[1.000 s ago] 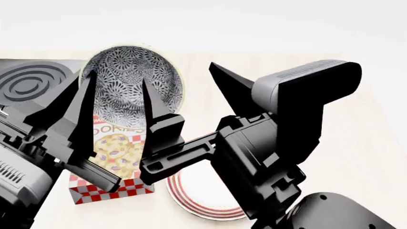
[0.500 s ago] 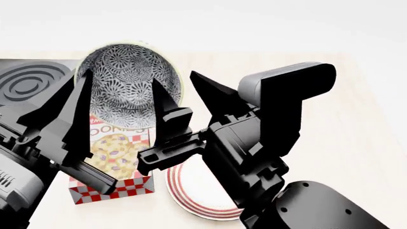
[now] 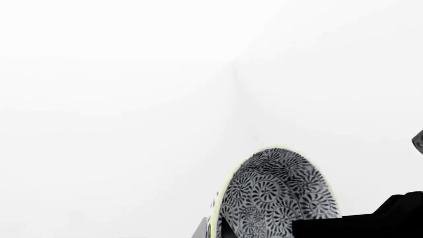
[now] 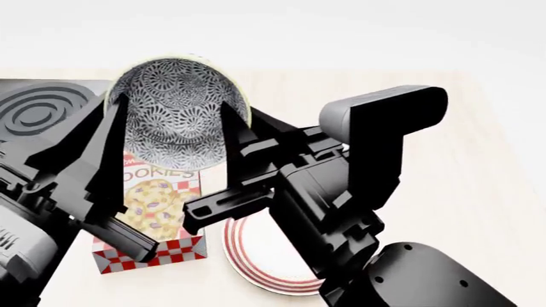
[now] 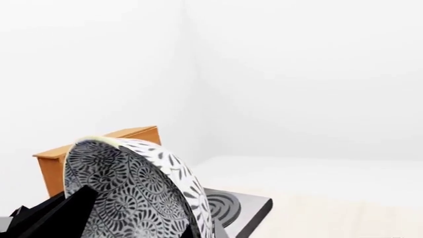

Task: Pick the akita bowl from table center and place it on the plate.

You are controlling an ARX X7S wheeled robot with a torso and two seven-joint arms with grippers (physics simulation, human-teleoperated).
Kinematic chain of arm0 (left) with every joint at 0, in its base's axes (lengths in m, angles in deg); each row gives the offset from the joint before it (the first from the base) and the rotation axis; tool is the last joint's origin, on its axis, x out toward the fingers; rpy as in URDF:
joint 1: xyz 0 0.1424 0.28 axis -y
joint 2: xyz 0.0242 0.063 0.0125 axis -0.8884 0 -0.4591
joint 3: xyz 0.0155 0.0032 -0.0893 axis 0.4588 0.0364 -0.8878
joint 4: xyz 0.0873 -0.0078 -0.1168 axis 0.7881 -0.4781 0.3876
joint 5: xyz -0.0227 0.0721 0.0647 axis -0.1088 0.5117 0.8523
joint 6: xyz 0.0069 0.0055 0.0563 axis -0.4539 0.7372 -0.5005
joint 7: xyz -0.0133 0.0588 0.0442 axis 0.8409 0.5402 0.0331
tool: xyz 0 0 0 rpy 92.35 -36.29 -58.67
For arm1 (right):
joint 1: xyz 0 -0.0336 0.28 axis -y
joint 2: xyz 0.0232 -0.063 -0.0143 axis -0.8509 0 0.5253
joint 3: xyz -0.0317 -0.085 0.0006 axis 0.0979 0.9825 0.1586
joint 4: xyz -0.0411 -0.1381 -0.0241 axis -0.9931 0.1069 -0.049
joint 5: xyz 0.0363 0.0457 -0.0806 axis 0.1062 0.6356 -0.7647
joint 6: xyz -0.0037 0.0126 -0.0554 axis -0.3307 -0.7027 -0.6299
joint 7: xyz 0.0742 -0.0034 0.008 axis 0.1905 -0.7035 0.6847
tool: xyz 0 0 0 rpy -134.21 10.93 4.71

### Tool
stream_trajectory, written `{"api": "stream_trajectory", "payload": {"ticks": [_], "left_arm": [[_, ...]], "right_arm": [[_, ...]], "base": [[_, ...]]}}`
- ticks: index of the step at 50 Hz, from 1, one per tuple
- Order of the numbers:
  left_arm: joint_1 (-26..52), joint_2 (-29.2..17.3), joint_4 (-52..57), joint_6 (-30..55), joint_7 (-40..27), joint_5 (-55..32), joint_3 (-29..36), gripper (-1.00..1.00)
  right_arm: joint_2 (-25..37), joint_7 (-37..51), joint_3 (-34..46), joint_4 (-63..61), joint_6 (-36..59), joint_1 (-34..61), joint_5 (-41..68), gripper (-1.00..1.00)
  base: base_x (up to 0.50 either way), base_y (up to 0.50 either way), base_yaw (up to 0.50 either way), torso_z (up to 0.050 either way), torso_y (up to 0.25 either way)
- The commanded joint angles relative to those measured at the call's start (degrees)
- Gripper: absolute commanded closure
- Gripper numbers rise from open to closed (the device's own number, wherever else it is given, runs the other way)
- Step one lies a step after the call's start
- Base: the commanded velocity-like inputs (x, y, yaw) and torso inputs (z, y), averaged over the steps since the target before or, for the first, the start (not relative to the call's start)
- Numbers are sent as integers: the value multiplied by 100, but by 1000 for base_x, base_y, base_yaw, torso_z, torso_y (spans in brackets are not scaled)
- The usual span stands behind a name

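White walls, pale wood table, orange cabinet maybe.

Patterned akita bowl tilted, aloft; red-ringed white plate flat on table.

Count, head view unless noted.

- Bowls: one, the akita bowl, patterned black and white; also seen in both wrist views.
- Plates: one, white plate with red rings, partly hidden behind the right arm.
- Cookie boxes: one, cookie box, red-checked base.
- Stovetops: one, dark stovetop with concentric rings; right wrist view too.
- Wooden boxes: one, orange-brown wooden box, right wrist view only.
- Pincers: two, left pincer and right pincer.
- Worktops: one, pale worktop.
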Motion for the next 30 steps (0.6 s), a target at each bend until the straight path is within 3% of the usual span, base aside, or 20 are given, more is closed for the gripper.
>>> {"api": "stream_trajectory", "payload": {"ticks": [1, 30], "left_arm": [[101, 86, -22, 83, -21, 64, -134, -100], [-124, -61, 94, 38, -5, -47, -131, -100]], "right_arm": [[-46, 0, -114, 105, -80, 10, -64, 100], [5, 54, -124, 364, -85, 163, -118, 100]], "base": [[0, 0, 0, 0, 0], [0, 0, 0, 0, 0]]}}
